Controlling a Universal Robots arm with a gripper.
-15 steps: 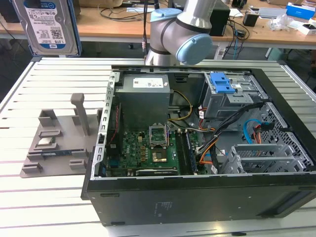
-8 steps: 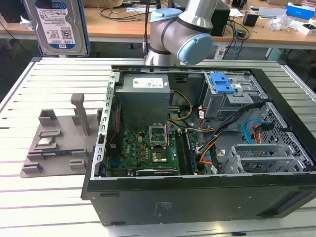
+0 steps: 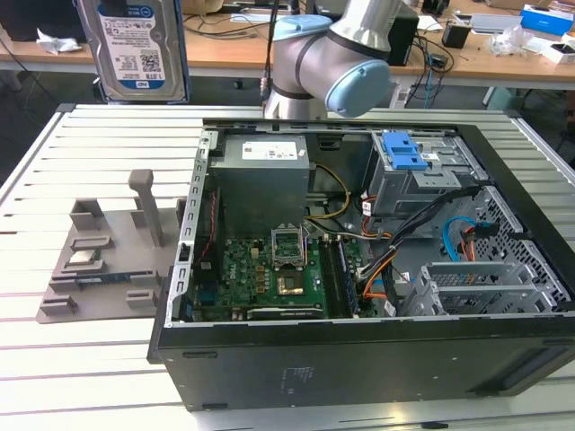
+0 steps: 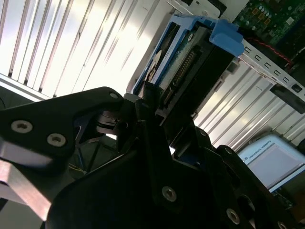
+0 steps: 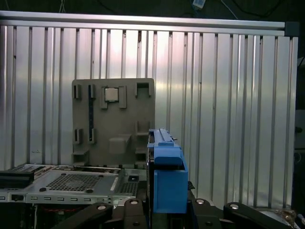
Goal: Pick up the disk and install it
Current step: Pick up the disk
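Hand point(image 4: 162, 107) clamped on disk point(image 4: 190, 57), edge-on; I see it clear above table point(image 5: 228, 95), grey tray point(image 5: 114, 124) below hand.

The arm point(image 3: 310, 67) is silver-grey tubing with rounded joints closed by pale blue caps point(image 3: 358, 85); a black cable point(image 3: 269, 36) runs beside it at the exterior view's top. The pincer point(image 4: 152, 107) is matte black, its flat links studded with silver screws point(image 4: 56, 139).

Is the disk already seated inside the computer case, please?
No: in the exterior view the disk is raised at the exterior view's left, well outside the open computer case.
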